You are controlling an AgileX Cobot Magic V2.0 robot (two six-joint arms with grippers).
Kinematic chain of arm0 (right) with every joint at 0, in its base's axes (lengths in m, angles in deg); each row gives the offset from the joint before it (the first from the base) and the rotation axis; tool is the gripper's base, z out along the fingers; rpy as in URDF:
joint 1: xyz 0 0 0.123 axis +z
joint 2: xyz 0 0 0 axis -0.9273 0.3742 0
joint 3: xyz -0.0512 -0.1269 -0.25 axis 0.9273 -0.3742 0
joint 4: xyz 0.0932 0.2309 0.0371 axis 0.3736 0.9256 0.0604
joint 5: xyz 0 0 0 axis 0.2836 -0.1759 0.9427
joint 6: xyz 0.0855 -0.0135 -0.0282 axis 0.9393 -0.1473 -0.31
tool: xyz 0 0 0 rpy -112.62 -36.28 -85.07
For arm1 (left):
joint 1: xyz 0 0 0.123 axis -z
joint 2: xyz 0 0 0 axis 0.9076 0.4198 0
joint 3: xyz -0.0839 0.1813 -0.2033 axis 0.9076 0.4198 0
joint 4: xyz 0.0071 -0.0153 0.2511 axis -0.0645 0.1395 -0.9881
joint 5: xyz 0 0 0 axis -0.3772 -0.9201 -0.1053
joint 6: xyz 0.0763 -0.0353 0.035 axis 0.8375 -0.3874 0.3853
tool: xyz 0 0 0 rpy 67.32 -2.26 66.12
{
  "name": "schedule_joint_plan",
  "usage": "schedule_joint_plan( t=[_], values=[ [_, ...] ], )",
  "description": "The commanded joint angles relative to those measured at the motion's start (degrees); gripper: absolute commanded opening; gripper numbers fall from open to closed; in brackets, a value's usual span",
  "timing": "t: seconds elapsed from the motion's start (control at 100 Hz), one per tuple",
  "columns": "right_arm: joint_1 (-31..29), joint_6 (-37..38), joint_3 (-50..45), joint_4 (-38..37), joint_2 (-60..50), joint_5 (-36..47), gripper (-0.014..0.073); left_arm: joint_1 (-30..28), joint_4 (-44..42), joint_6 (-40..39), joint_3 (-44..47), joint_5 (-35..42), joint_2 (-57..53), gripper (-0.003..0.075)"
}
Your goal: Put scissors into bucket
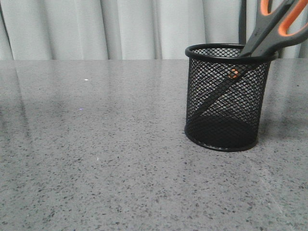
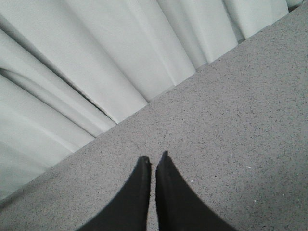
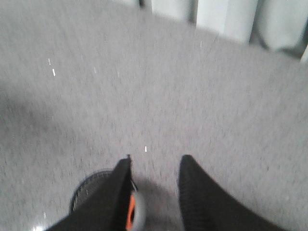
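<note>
The black wire-mesh bucket (image 1: 226, 98) stands on the grey speckled table at the right. The scissors (image 1: 269, 29) lean inside it, blades down toward the base, orange pivot dot behind the mesh, grey and orange handles sticking up past the rim to the upper right. In the right wrist view my right gripper (image 3: 155, 163) is open above the bucket (image 3: 84, 190); a grey and orange handle loop (image 3: 134, 214) shows between the fingers, beside one of them. My left gripper (image 2: 154, 159) is shut and empty over bare table. Neither gripper shows in the front view.
A pale curtain (image 1: 120, 29) hangs behind the table's far edge. The table's far edge also runs under the curtain in the left wrist view (image 2: 144, 103). The right wrist view is blurred.
</note>
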Motion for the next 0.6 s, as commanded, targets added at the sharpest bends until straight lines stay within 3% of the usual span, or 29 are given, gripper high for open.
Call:
schedule_joint_plan(
  t=[0.0, 0.08, 0.21, 0.34, 0.49, 0.59],
  values=[
    [0.1, 0.1, -0.5, 1.2, -3.5, 8.7, 0.0046, -0.1, 1.2, -0.9, -0.3, 4.8, -1.8, -0.0021],
    [0.1, 0.1, -5.3, 2.2, -6.8, 14.9, -0.0073, -0.1, 2.2, -1.6, 3.2, 8.7, -4.6, -0.0021],
    [0.1, 0.1, -15.8, 3.5, -13.1, 28.4, -0.0064, -0.1, 2.2, -3.1, 12.5, 18.3, -11.3, -0.0021],
    [0.1, 0.1, -28.4, 3.9, -20.8, 40.6, -0.0064, -0.1, 3.9, -3.8, 27.4, 31.2, -20.7, -0.0021],
    [0.1, 0.1, -42.9, 3.9, -29.3, 50.6, -0.0065, -0.1, 7.6, -3.8, 45.1, 45.1, -33.0, -0.0021],
    [0.1, 0.1, -51.1, 3.9, -35.3, 55.0, -0.0064, -0.1, 9.5, -3.8, 56.3, 50.0, -40.6, -0.0021]
  ],
)
